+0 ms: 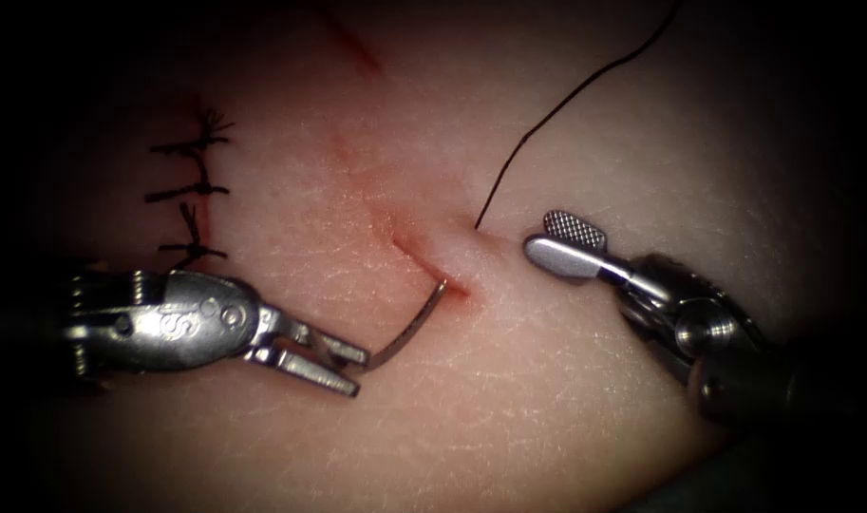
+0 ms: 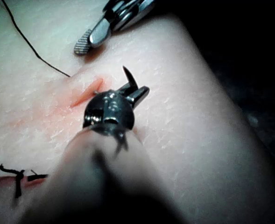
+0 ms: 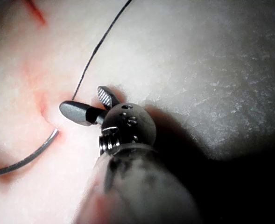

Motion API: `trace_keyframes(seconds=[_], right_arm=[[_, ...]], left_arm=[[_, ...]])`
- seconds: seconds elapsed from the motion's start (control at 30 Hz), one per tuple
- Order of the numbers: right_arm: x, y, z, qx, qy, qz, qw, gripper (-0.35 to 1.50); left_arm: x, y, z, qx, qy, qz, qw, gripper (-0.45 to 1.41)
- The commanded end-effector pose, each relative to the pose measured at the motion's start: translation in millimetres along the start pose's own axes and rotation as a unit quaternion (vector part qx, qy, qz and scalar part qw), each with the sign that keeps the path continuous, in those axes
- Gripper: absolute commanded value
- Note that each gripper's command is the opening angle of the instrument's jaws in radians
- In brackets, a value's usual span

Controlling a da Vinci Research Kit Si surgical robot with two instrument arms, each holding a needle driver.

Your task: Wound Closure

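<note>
The curved needle (image 1: 414, 328) comes out of the cut (image 1: 424, 261) in the tissue (image 1: 509, 408) and arcs down to the left; its rear part is buried. Its free end lies between the tips of my left tool (image 1: 362, 372), whose jaws stand apart around it without clamping. The dark thread (image 1: 566, 100) enters the skin just right of the cut. My right tool (image 1: 544, 236) hovers beside that entry point, open and holding nothing. The needle (image 3: 30, 158), thread (image 3: 97, 49) and right tool (image 3: 81, 100) show in the right wrist view, the left tool (image 2: 137, 80) in its own.
Three dark finished stitches (image 1: 191, 195) with short cut ends sit on the left, above the left tool's wrist, also seen as stitches (image 2: 16, 179). A small red mark (image 1: 357, 52) lies farther up the tissue. The tissue falls away into darkness on the right.
</note>
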Motion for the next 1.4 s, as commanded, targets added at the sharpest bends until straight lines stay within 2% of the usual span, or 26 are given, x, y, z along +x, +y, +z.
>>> trace_keyframes(seconds=[0.03,0.13,0.27,0.33,0.4,0.6,0.63,0.77,0.83,0.93,1.0,1.07,1.3,1.4], right_arm=[[-0.6,0.0,0.5,0.002,-0.011,-0.001,1.000,-0.05],[-0.6,-0.2,0.4,0.006,-0.037,-0.072,0.997,-0.06],[-0.3,-0.3,0.0,0.018,-0.045,-0.118,0.992,-0.08],[0.1,-0.6,-0.4,0.035,-0.052,-0.138,0.988,-0.20],[0.8,-1.6,-1.1,0.048,-0.042,-0.165,0.984,-0.16],[2.3,-5.2,-1.6,0.058,-0.020,-0.171,0.983,0.76],[2.5,-5.8,-1.6,0.058,-0.020,-0.171,0.983,0.84],[3.2,-7.9,-1.5,0.060,-0.011,-0.158,0.986,0.95],[3.5,-8.8,-1.4,0.065,-0.003,-0.128,0.990,1.01],[4.1,-9.9,-1.3,0.070,0.009,-0.094,0.993,1.18],[4.4,-10.8,-1.4,0.071,0.008,-0.072,0.995,1.18],[4.8,-11.6,-1.6,0.068,0.003,-0.035,0.997,1.05],[5.7,-12.7,-1.8,0.036,-0.035,0.024,0.998,1.08],[5.9,-12.8,-1.8,0.034,-0.036,0.045,0.998,1.08]], left_arm=[[0.2,-0.1,0.5,-0.004,-0.002,-0.004,1.000,-0.45],[1.1,1.6,-0.8,-0.021,0.000,-0.007,1.000,-0.45],[2.2,2.2,-1.8,-0.001,-0.005,-0.004,1.000,-0.45],[2.9,2.4,-2.3,0.012,-0.010,0.010,1.000,-0.45],[4.1,2.8,-3.2,0.032,-0.014,0.032,0.999,-0.45],[6.6,3.3,-4.1,0.060,-0.001,0.075,0.995,-0.45],[7.0,3.3,-4.2,0.064,0.000,0.080,0.995,-0.45],[8.9,3.0,-4.5,0.087,0.013,0.105,0.991,-0.45],[9.9,2.5,-4.6,0.105,0.026,0.119,0.987,-0.45],[11.3,1.5,-4.8,0.140,0.050,0.134,0.980,-0.45],[12.3,0.4,-4.7,0.177,0.067,0.151,0.970,-0.45],[12.6,-0.3,-4.2,0.201,0.065,0.169,0.963,-0.45],[11.8,-1.1,-1.8,0.245,0.048,0.204,0.947,-0.45],[10.9,-0.8,-0.3,0.257,0.036,0.220,0.940,-0.45]])
